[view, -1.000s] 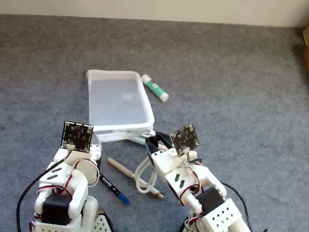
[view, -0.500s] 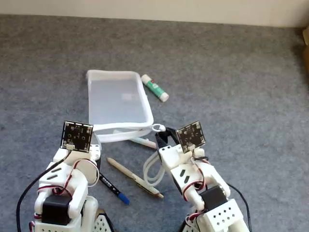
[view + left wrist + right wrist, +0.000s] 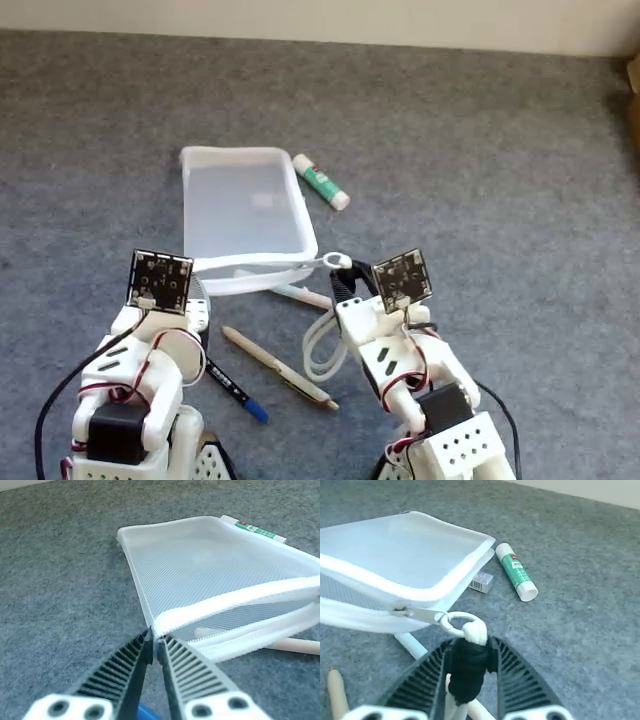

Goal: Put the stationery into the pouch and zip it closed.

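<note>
The left claw (image 3: 152, 642) seems to pinch the corner of the white pouch (image 3: 200, 565), and the right claw (image 3: 468, 650) is closed on the zipper cord (image 3: 476, 630).

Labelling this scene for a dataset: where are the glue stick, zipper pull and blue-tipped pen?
glue stick (image 3: 516, 576): right wrist view, on its green label.
zipper pull (image 3: 420, 614): right wrist view, on the metal tab.
blue-tipped pen (image 3: 232, 385): high view, on its dark barrel.

The pouch (image 3: 200, 565) was translucent ribbed mesh; the carpet (image 3: 480, 150) rough, matt grey; the glue stick (image 3: 516, 575) smooth plastic.
</note>
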